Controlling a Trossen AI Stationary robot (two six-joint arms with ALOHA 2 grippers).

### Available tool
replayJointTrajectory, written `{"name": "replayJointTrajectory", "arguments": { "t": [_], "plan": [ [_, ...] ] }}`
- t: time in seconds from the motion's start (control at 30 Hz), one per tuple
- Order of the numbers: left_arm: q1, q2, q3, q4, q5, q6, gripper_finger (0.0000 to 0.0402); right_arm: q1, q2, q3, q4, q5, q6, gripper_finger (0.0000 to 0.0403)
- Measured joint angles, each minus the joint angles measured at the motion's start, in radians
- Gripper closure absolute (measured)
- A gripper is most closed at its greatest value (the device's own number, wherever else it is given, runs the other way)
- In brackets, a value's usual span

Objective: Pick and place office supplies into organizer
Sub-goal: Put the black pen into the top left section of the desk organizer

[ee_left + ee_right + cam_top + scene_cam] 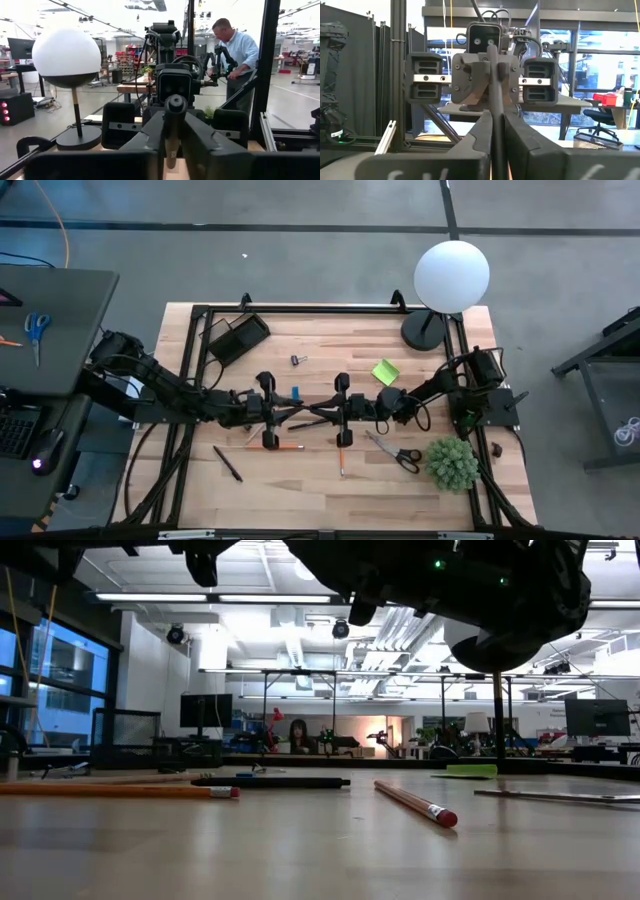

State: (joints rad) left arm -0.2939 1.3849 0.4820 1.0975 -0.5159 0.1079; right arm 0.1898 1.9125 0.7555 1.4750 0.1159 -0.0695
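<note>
A black pen [318, 422] hangs level over the middle of the table between my two grippers, which face each other. My left gripper [272, 411] is shut on one end of it and my right gripper [343, 410] on the other. The black organizer [235, 338] lies at the far left of the table. On the tabletop lie a blue eraser [296, 392], a binder clip [299, 360], a lime-green sticky-note pad [385, 371], an orange pencil [285, 447], another black pen [227, 464], a wooden pencil [341, 465] and black-handled scissors [397, 453]. My left gripper pinches the pen's left end [174, 131] between its two fingers, coming level from the table's left and lying along the pen. The pen is clear of the table. My right gripper pinches the pen's right end [494, 107] between its two fingers, coming level from the table's right and lying along the pen. The pen runs straight on toward the left gripper.
A lamp with a white globe [451, 275] and a round black base [424, 330] stands at the far right corner. A green bushy plant [452, 463] sits at the near right. A black frame [300, 308] runs round the table. A person [239, 55] stands beyond the table.
</note>
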Motion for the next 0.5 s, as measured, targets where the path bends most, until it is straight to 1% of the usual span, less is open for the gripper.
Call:
{"name": "replayJointTrajectory", "arguments": {
  "t": [0.07, 0.2, 0.3, 0.37, 0.5],
  "plan": [
    [0.0, 0.0, 0.0, 0.0, 0.003, 0.005, 0.0388, 0.0, 0.0, 0.0, -0.001, 0.001, 0.0, 0.0376],
    [0.0, 0.0, 0.0, -0.001, 0.002, 0.013, 0.0369, 0.0, 0.0, 0.0, -0.004, 0.001, 0.001, 0.0377],
    [0.0, 0.0, 0.0, -0.007, 0.0, 0.019, 0.0381, 0.0, -0.001, 0.0, -0.014, 0.005, 0.0, 0.0375],
    [0.0, 0.0, 0.0, -0.02, -0.001, 0.024, 0.0392, 0.0, -0.001, 0.0, -0.024, 0.013, 0.001, 0.0368],
    [0.0, 0.0, 0.0, -0.041, -0.011, 0.03, 0.0387, 0.0, -0.001, 0.0, -0.043, 0.038, 0.003, 0.0347]
  ]
}}
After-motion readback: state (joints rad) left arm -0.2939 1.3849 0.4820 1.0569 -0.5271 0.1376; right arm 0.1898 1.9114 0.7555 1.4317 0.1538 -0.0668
